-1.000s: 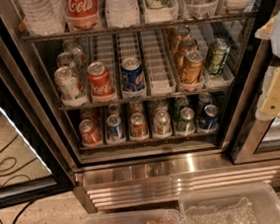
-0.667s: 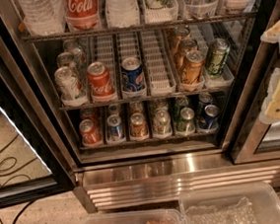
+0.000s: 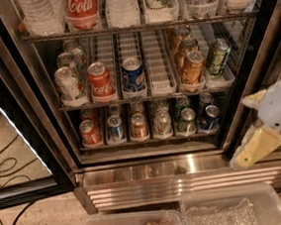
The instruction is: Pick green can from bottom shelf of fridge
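Observation:
The fridge (image 3: 186, 179) stands open in front of me. Its bottom shelf (image 3: 148, 141) holds a front row of cans. The green can (image 3: 186, 120) stands upright there, fifth from the left, between a silver can (image 3: 162, 123) and a blue can (image 3: 210, 117). Another green can sits right behind it. My gripper (image 3: 248, 155), white with a yellow tip, hangs at the right, outside the fridge frame. It is lower than the green can and well to its right, touching nothing.
The rack above has white lane trays with a red cola can (image 3: 100, 81), a blue can (image 3: 133, 75), orange cans (image 3: 192, 67) and an olive patterned can (image 3: 217, 57). The glass door (image 3: 14, 146) is open at left. Two clear plastic tubs (image 3: 229, 210) sit on the floor.
My gripper has moved down and left from the right edge of the view, closer to the fridge's lower right corner. The cans have not moved.

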Robot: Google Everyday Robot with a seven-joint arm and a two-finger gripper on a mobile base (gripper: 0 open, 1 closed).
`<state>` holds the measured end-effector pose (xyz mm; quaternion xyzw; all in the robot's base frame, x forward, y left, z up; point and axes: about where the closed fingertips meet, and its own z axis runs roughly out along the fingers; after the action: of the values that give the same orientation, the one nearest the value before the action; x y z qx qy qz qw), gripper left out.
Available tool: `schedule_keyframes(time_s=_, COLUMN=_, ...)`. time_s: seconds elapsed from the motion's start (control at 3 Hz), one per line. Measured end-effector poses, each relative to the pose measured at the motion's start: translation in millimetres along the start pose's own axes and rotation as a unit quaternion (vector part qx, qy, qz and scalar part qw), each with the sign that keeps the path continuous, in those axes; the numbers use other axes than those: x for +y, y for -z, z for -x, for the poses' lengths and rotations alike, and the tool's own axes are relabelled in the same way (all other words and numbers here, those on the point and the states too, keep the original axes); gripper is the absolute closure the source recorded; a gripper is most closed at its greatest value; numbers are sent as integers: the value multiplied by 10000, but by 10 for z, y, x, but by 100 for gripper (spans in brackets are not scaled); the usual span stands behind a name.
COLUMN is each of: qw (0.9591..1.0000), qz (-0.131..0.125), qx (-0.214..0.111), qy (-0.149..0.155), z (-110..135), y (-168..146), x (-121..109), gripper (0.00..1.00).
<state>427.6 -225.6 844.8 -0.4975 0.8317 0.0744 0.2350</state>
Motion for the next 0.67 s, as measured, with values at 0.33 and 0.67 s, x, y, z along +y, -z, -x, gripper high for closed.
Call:
schedule_keyframes(time_s=0.33, qw=9983, qz=-183, qx=-505, qy=-206, z=-44, y=-4, x=-53, gripper=0)
schedule_keyframes(time_s=0.67, qw=9971, qz=-126, qx=-685, qy=-300, z=-50, y=-47, x=-32, gripper=0)
